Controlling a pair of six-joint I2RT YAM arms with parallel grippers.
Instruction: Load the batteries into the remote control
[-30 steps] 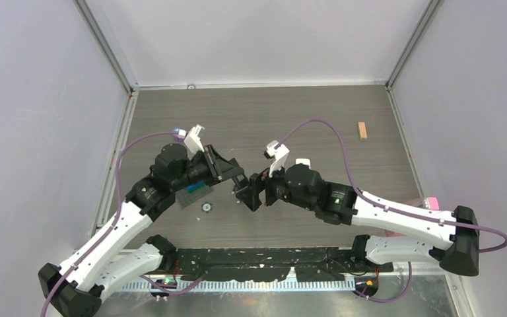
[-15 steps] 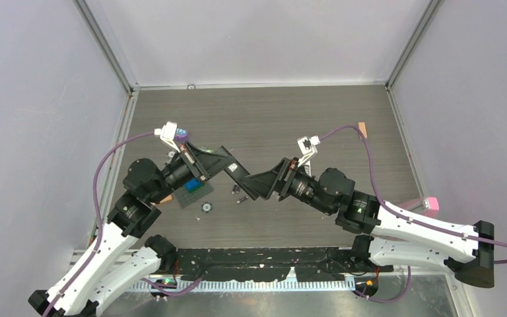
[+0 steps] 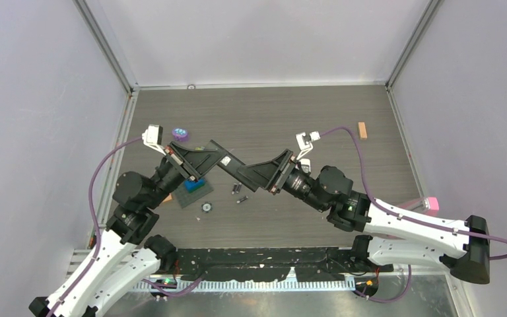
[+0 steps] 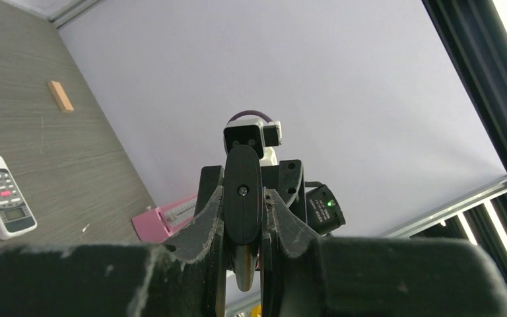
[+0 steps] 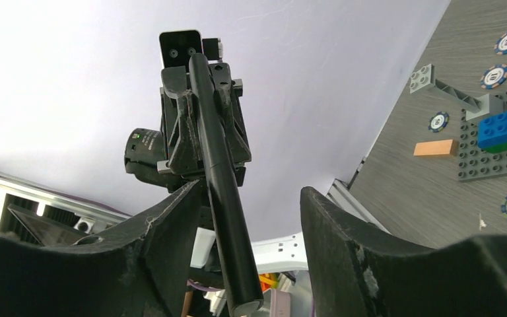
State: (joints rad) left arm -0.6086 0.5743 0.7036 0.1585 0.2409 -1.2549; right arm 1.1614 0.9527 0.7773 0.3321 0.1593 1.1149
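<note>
The left claw [image 4: 243, 221] was pinched on the black remote control [image 4: 243, 188]; the right claw [image 5: 251, 193] was spread around its other end, not closed on it; both were well above the tabletop [image 3: 290, 112]; the batteries [image 3: 236, 189] were left lying beneath, so loading was judged not yet begun.

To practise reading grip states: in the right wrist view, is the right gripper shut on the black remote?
No, the right gripper is open: a wide gap separates the black remote from one finger.
</note>
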